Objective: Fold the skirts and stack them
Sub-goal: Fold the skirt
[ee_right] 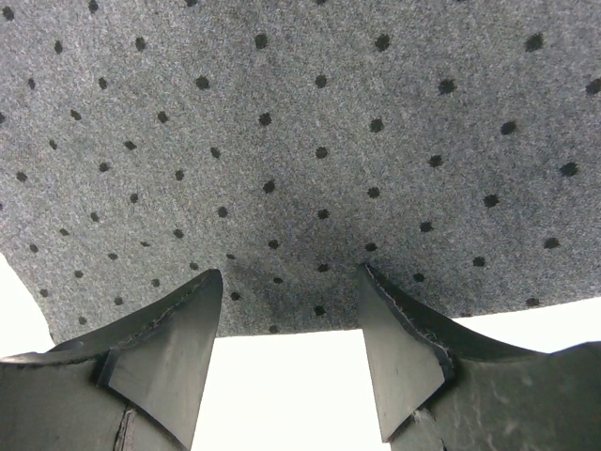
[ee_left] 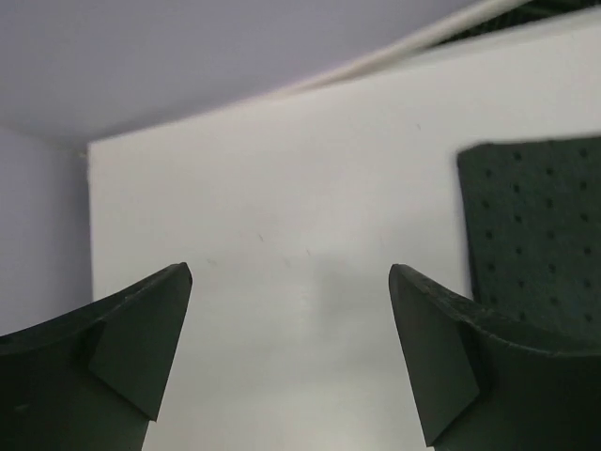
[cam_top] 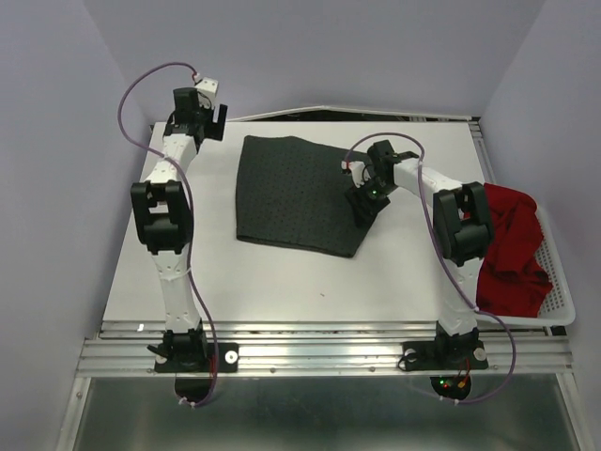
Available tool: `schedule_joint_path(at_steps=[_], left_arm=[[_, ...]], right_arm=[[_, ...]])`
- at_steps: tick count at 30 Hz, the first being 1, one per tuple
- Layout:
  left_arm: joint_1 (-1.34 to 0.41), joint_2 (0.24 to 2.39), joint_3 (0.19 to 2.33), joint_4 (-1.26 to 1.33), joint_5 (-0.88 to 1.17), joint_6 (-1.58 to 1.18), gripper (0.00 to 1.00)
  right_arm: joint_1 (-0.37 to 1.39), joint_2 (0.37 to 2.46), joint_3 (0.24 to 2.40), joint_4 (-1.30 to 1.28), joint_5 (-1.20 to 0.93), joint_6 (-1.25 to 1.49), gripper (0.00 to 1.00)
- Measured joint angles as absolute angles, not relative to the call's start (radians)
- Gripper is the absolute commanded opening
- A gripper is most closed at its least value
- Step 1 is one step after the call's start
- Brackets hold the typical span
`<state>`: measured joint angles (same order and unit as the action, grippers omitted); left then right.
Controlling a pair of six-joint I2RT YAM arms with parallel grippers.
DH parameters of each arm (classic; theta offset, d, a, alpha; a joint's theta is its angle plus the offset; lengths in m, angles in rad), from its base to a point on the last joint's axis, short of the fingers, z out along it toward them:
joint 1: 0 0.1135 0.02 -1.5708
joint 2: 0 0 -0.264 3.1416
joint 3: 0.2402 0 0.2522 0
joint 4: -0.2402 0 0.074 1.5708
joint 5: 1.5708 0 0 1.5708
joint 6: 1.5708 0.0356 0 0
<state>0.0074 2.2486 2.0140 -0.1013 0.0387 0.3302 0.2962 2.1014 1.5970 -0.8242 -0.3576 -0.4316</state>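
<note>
The dark grey dotted skirt [cam_top: 296, 193] lies flat in the middle of the white table [cam_top: 282, 282]. The red skirt [cam_top: 512, 249] is bunched in a basket at the right. My right gripper [cam_top: 362, 209] hovers low at the grey skirt's right edge. In the right wrist view it [ee_right: 291, 272] stands open, its tips over the hem of the grey skirt [ee_right: 300, 122], nothing pinched between them. My left gripper [cam_top: 218, 120] is at the far left back, open [ee_left: 291, 277] over bare table, with the grey skirt's corner [ee_left: 535, 225] to its right.
A white mesh basket [cam_top: 562, 299] hangs past the table's right edge and holds the red skirt. Lilac walls close in on the left, back and right. A dark gap runs along the table's back edge [cam_top: 376, 115].
</note>
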Motion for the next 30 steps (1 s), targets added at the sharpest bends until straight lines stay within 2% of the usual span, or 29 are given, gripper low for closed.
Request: schedule_joint_path(at_steps=[5, 11, 17, 19, 22, 26, 30], left_arm=[[-0.018, 2.069, 1.716, -0.150, 0.169, 0.328, 0.82], [-0.058, 1.808, 1.400, -0.215, 0.370, 0.302, 0.74], [-0.094, 1.700, 1.258, -0.276, 0.426, 0.293, 0.71], [-0.118, 1.712, 1.246, -0.311, 0.423, 0.294, 0.68], [-0.137, 1.749, 1.247, -0.340, 0.410, 0.297, 0.68], [-0.136, 1.834, 1.277, -0.377, 0.378, 0.297, 0.68], [-0.132, 1.918, 1.344, -0.408, 0.347, 0.298, 0.68]], right_arm=[[0.296, 2.101, 1.596, -0.827, -0.382, -0.430, 0.65], [0.310, 2.068, 1.539, -0.818, -0.400, -0.437, 0.64], [0.464, 2.006, 1.433, -0.849, -0.495, -0.430, 0.64], [0.551, 2.005, 1.421, -0.899, -0.598, -0.427, 0.67], [0.619, 2.009, 1.431, -0.973, -0.756, -0.396, 0.67], [0.486, 2.014, 1.564, -1.001, -0.831, -0.340, 0.65], [0.282, 2.032, 1.720, -0.929, -0.741, -0.347, 0.63]])
